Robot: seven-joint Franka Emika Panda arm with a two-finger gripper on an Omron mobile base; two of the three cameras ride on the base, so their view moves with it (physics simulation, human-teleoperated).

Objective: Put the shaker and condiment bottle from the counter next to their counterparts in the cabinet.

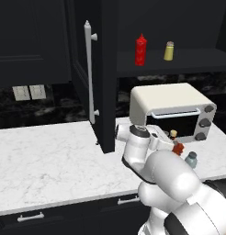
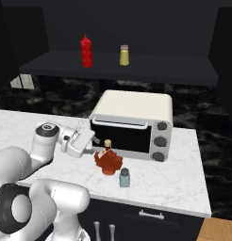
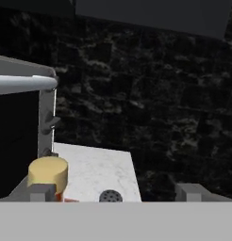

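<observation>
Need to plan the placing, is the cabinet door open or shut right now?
Open: the cabinet door stands swung outward, its shelf exposed.

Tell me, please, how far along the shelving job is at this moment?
Done: the cabinet is open. In hand: the open tool is beside the condiment bottle on the counter, not gripping it. Left: bottle and shaker must join the red squeeze bottle and yellowish shaker.

No text, label or number is legible on anything here.
</observation>
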